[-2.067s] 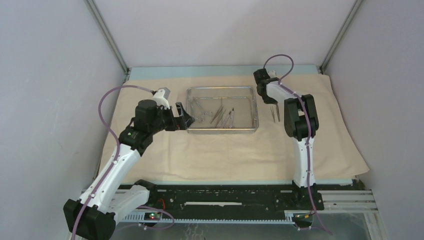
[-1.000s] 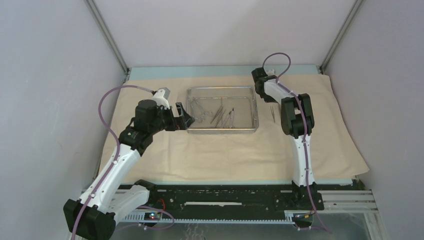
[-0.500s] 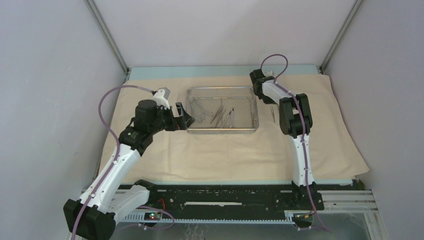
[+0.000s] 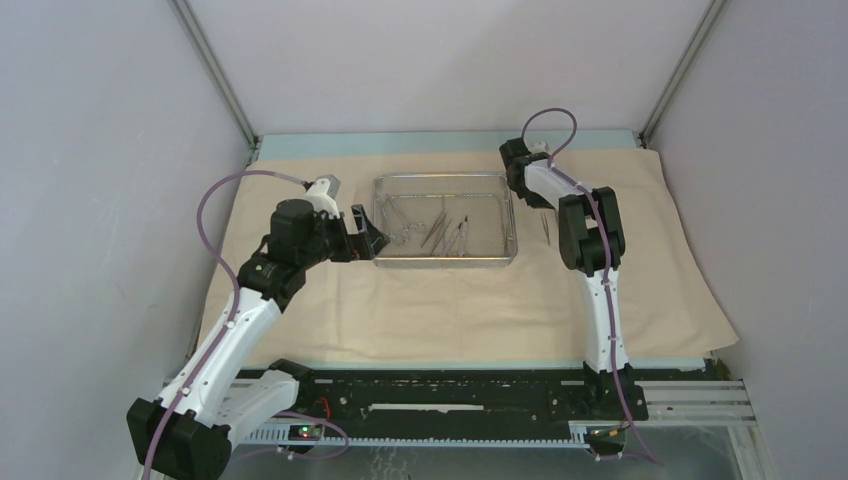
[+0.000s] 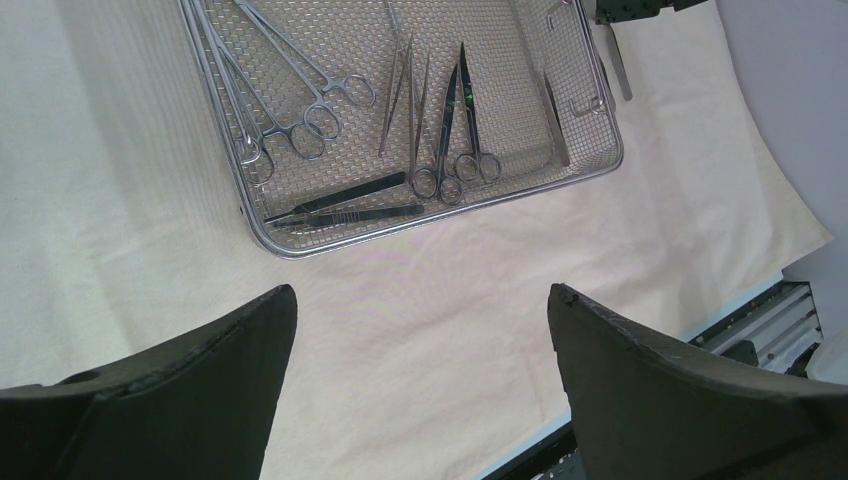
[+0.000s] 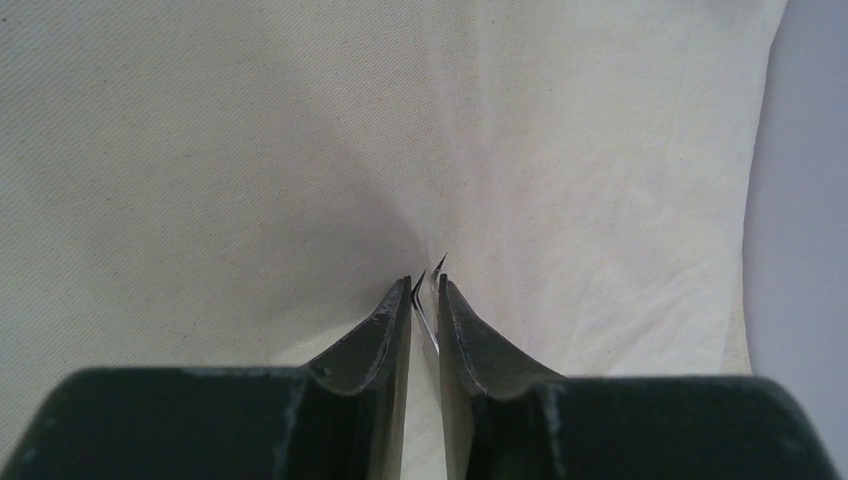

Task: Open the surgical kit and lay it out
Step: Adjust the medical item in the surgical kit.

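"Already unwrapped?"
"Yes, the beige cloth wrap (image 4: 450,300) lies flat. The ring-handled steel instruments (image 5: 455,150) sit unlaid in the shallow rectangular steel mesh tray (image 4: 445,259)."
"Claws?"
"The left claw (image 5: 418,295) is wide and empty. The right claw (image 6: 425,285) is narrow around the slim steel tweezers (image 4: 545,228) just beside the tray, grip unclear."

Setting: robotics lab test cell. Evidence: plain grey panel walls (image 4: 100,150) enclose the desk (image 4: 450,143) on three sides, joined at the corners by bare aluminium posts (image 4: 215,75). Left arm (image 4: 235,320) and right arm (image 4: 600,300) are bolted to a black slotted rail (image 4: 440,395) at the near edge, purple cables (image 4: 215,195) exposed. Surgical props only: beige cloth (image 4: 450,300), steel mesh tray (image 4: 445,262) of instruments (image 4: 440,232).
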